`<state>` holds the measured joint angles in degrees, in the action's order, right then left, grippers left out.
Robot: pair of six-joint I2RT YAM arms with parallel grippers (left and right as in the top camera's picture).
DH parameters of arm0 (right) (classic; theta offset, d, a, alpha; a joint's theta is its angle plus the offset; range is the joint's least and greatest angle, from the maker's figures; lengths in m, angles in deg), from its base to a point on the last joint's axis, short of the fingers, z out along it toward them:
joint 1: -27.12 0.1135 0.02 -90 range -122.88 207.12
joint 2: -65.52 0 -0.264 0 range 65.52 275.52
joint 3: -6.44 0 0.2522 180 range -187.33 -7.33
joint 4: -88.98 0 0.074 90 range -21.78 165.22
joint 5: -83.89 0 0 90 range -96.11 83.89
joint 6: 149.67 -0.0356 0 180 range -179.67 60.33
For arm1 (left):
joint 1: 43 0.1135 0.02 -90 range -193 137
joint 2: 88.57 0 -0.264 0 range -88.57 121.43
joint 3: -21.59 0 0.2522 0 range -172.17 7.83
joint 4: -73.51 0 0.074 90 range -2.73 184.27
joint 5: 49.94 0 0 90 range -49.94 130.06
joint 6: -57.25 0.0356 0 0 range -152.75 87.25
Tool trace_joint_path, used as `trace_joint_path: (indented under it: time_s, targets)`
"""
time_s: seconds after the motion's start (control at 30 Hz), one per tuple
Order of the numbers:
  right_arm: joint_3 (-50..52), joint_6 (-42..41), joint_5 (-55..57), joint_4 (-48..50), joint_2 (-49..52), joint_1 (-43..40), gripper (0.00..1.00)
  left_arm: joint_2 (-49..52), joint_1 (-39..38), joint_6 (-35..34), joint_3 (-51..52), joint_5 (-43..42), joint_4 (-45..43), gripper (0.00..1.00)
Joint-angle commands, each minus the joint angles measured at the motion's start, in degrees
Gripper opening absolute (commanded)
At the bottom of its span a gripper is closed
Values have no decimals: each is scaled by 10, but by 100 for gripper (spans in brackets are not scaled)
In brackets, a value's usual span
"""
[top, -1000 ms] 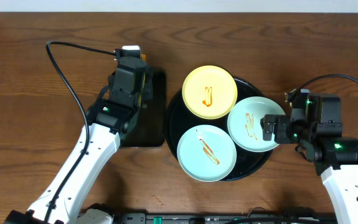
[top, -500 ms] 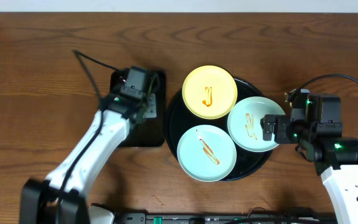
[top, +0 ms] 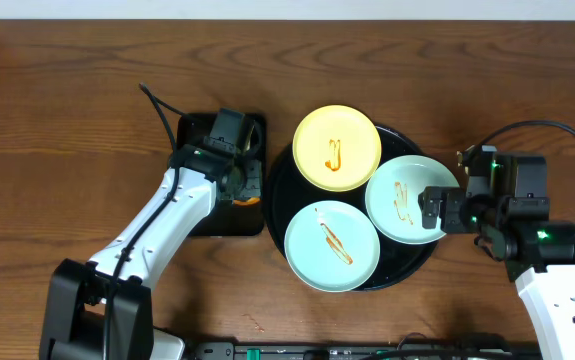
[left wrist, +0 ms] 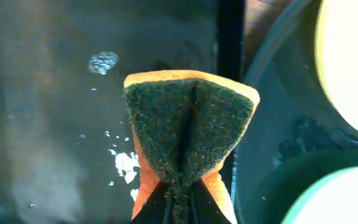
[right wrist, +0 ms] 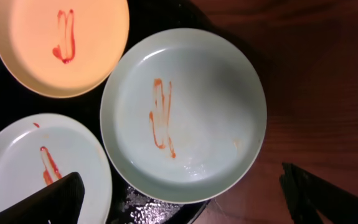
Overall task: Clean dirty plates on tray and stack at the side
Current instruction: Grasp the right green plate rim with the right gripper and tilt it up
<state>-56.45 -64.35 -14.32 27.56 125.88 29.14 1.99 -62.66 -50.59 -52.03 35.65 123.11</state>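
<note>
Now on the wooden table (top: 67,90) the round black tray (top: 280,190) carries the yellow plate (top: 337,148), the front blue-green plate (top: 332,245) and the right blue-green plate (top: 407,200), all sauce-streaked, none stacked. Within the last second the left arm (top: 152,230) has swung across the rectangular tray (top: 227,218). The left gripper (left wrist: 179,206) is clenched on a folded orange-and-green sponge (left wrist: 188,124), so scrubbing looks imminent. The right gripper (right wrist: 182,190) has not moved, spread wide above the right blue-green plate, empty. Overhead, the arm hides most of the sponge; its contact with the rectangular tray is unclear.
</note>
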Motion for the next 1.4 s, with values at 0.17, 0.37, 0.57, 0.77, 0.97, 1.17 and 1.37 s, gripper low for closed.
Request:
trace_joint_path:
  time_s: [0.17,0.37,0.57,0.77,0.97,1.17,1.37]
  targets:
    - [-13,9,-16,-17,-1,11,98,-19,0,25,-11,-58,19,7]
    - [-13,-22,-30,-14,16,11,92,-56,-2,38,-16,-147,5,8]
    - [-8,-26,-174,-27,69,11,67,-48,-41,29,-16,-176,1,8]
    - [-2,-32,-202,-42,136,32,67,-44,-106,-10,-14,-192,-14,7]
    - [9,-50,-207,-46,198,76,58,-44,-165,-59,-9,-191,-21,7]
    - [15,-90,-176,-33,245,106,50,-33,-205,-93,-3,-189,-26,7]
    - [25,-112,-161,-12,260,118,45,1,-233,-156,-3,-189,-38,8]
